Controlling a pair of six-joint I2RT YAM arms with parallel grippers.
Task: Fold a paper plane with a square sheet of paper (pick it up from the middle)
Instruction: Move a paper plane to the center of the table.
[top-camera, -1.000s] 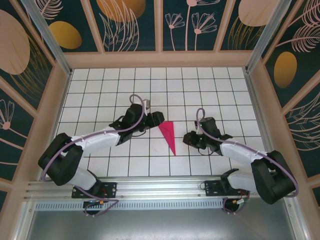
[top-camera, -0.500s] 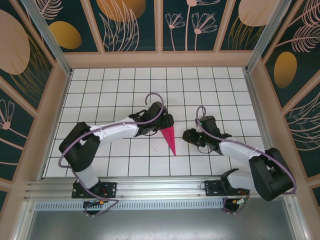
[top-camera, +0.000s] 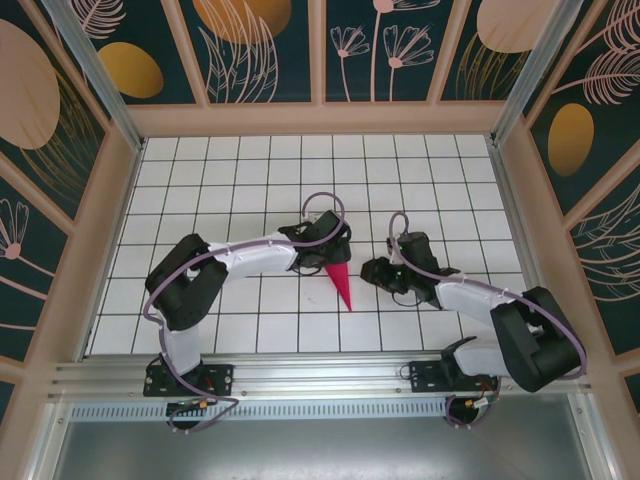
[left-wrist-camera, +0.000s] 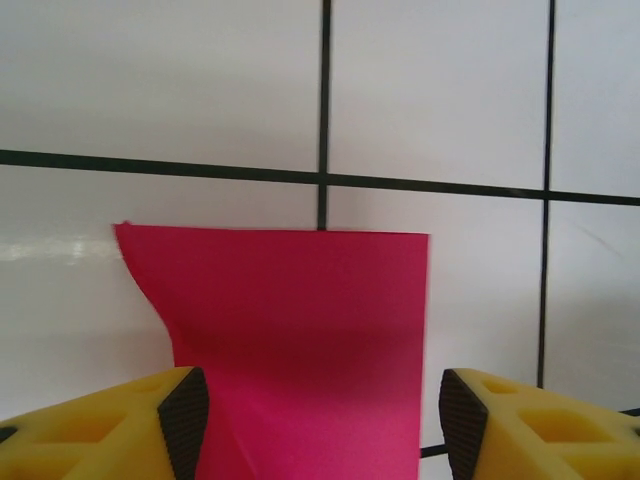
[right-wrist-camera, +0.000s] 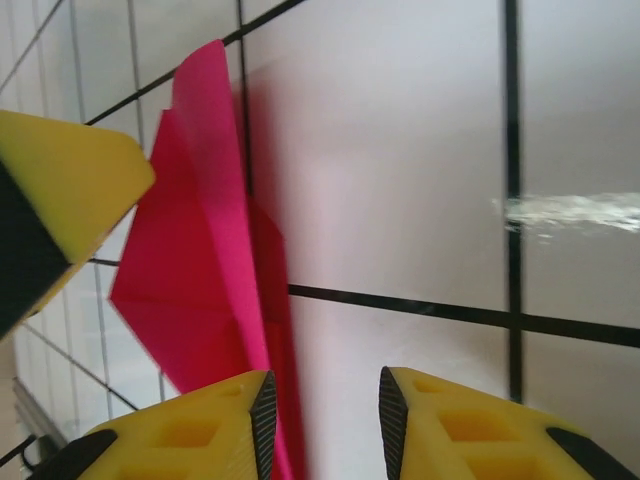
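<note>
The left pincer (left-wrist-camera: 320, 430) is standing open over the wide tail end of the paper plane (left-wrist-camera: 300, 330). Its yellow fingers (left-wrist-camera: 185, 420) are straddling the pink paper with the black pads facing in. The left pad is sitting right at the paper's edge and the right pad is staying just clear of it, so nothing is being squeezed. In the overhead view this pincer is reaching in from the left and covering the far end of the plane. The narrow tip is pointing toward the near edge of the tabletop (top-camera: 200, 180).

The right pincer (right-wrist-camera: 325, 425) is also standing open, with a narrower gap and bare white tile showing between the pads. It is hanging low just to the right of the plane, and its left finger is staying clear of the plane's right edge. From there the paper is showing as layered flaps, one flap lifting off the tile. A yellow finger (right-wrist-camera: 60, 190) that is probably the left pincer's is sitting beyond it.

The paper is already looking like a slim dart, lying near the middle of the tabletop between the two arms. The work therefore appears to be in its last stage, shaping the flaps or flattening the creases. Neither pincer is holding anything, so the next move is likely calling for one of two things. The left pincer could close gently on the tail to pin it, or the right pincer could slide under the raised flap. Thin paper shifts easily, so the contact needs to be light and square to the fold.
</note>
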